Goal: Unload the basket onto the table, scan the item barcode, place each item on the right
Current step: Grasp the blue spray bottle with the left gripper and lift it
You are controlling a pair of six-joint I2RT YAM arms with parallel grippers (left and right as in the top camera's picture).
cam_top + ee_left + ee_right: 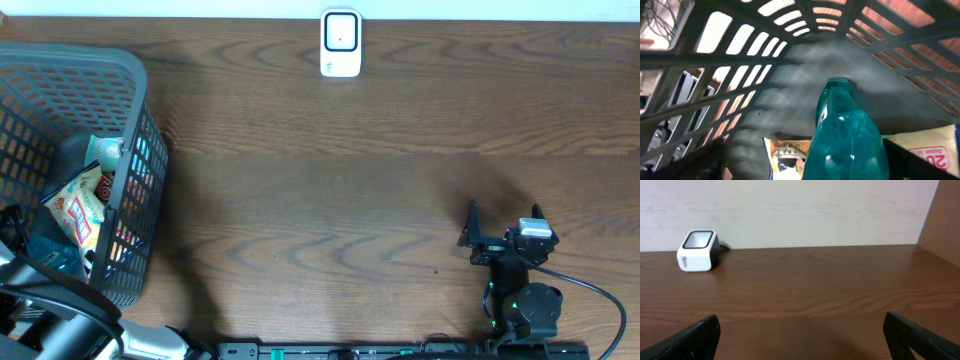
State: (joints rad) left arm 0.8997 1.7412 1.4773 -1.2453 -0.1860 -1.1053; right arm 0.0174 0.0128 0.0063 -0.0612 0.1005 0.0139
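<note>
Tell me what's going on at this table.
The left hand is down inside the gray basket at the table's left end. It is open, with a finger on either side of a teal bottle among snack packets, and has not closed on it. The right hand sits open and empty near the front right. The white scanner stands at the far edge with nothing in front of it.
</note>
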